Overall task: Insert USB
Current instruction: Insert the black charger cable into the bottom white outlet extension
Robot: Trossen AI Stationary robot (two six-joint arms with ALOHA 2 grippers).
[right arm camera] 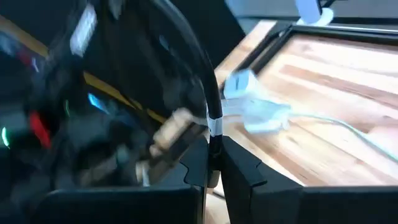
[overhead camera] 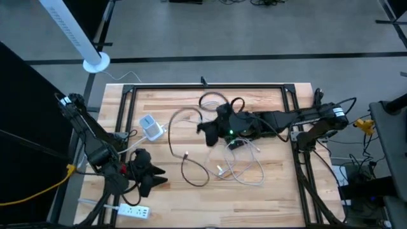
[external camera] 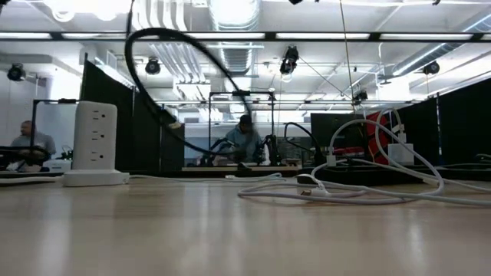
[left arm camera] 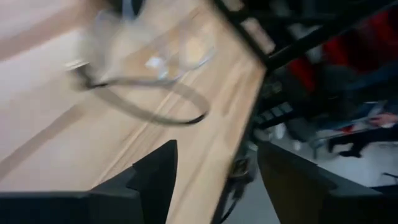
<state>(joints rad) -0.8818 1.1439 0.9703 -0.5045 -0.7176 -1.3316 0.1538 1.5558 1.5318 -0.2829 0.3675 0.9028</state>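
My right gripper [overhead camera: 205,131] hangs above the middle of the table, shut on a black cable [right arm camera: 210,93] that carries a white band. In the low view this cable [external camera: 180,57] arcs high over the table. A white socket block [overhead camera: 151,127] stands on the table's left half, and it shows upright in the low view [external camera: 95,144]. My left gripper [overhead camera: 145,176] is open near the table's front left with nothing between its fingers [left arm camera: 158,177]. Which cable end is the USB plug, I cannot tell. My right gripper pinches the black cable just below its white band [right arm camera: 215,144] between its two fingers. The cable rises out of the fingertips and curves away over them, lifted clear of the table.
A loose white cable [overhead camera: 245,166] lies in the table's middle near the front, and a thin loop of the held black cable hangs above the table. More dark loops [overhead camera: 215,100] hang in the air toward the far edge. A white power strip [overhead camera: 130,210] sits at the front left corner. A black frame [overhead camera: 210,87] borders the table.
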